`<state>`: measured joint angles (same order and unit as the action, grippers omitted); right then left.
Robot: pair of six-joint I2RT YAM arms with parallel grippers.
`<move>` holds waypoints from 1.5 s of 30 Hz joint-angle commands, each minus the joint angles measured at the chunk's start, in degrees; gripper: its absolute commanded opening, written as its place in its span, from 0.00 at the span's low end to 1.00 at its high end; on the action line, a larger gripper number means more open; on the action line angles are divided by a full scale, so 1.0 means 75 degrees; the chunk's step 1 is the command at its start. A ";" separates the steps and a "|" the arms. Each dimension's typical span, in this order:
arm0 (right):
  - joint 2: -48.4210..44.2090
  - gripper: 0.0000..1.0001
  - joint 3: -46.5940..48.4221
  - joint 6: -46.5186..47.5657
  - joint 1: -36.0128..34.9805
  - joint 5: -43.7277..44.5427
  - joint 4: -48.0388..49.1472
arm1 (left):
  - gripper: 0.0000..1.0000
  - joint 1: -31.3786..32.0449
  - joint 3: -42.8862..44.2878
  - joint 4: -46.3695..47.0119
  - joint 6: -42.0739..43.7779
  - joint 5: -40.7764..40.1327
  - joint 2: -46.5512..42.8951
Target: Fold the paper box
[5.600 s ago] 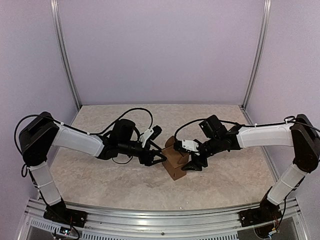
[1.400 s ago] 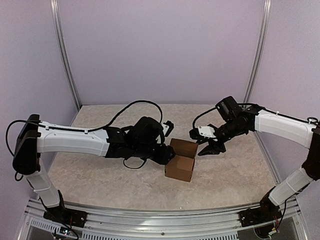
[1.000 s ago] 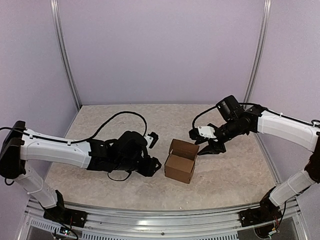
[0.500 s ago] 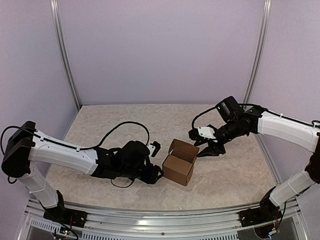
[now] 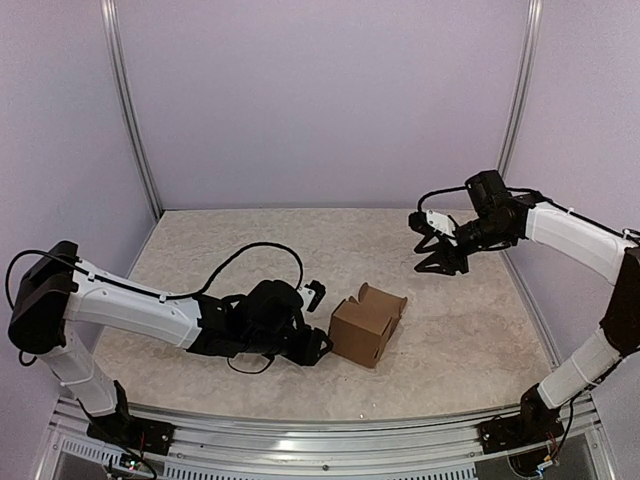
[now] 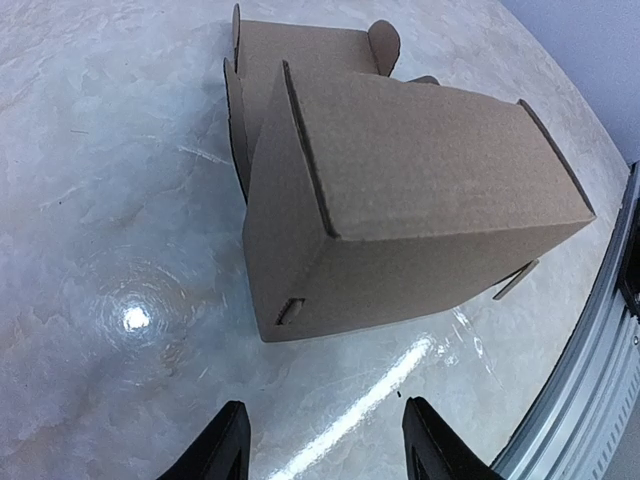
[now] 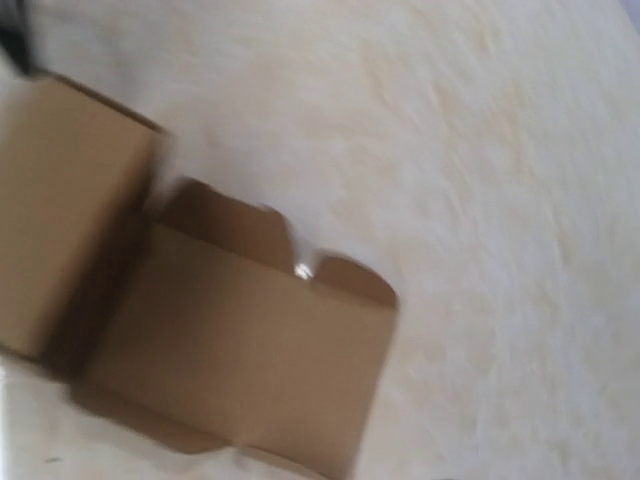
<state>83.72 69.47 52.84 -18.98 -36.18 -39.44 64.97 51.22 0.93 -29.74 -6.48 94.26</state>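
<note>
At the near edge runs the metal rail (image 5: 300, 428), close behind the box's near-right side in the left wrist view. Just past it the left gripper (image 5: 316, 320) sits low over the marbled table (image 5: 200, 250), jaws wide apart and holding nothing; its two fingertips (image 6: 225, 448) frame bare tabletop. The paper box (image 5: 358, 335) lies just ahead of them. No contact is visible in the wrist view, and from above it is hard to say whether the lower finger touches its side.

The box is folded into a squarish shape and sits near the table's middle, slightly toward the front. Its lid flap, with two rounded tabs, stands open on the far right side. Bare tabletop surrounds it to the right and behind. The left arm's black cable (image 5: 250, 250) loops over the table behind the left gripper.

Farther back and to the right, the right gripper (image 5: 430, 248) hangs raised above the table, well apart from the box, its jaws spread and empty. Its wrist view is blurred, with the box's body, its open flap and the table visible.
</note>
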 commanded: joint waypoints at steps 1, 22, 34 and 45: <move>0.1167 0.45 -0.0105 -0.1094 0.0269 0.0050 0.1269 | 0.51 -0.0038 0.0197 -0.0039 -0.0065 -0.0068 0.0052; 0.3412 0.40 0.1010 -0.2153 0.0057 0.0383 0.1780 | 0.54 0.0009 0.0573 -0.0520 -0.0592 -0.0152 0.0158; 0.2156 0.45 0.0303 -0.3721 0.0048 0.1224 0.1607 | 0.61 -0.0807 0.2673 -0.1969 0.0323 -0.0018 0.0317; 0.2374 0.53 0.0078 -0.2628 0.0051 0.0924 0.0451 | 0.59 -0.0913 0.3760 -0.2458 0.0714 0.0969 0.1720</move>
<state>100.73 72.38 26.46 -18.26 -27.44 -31.75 57.87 79.11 -14.22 -25.96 -2.98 105.30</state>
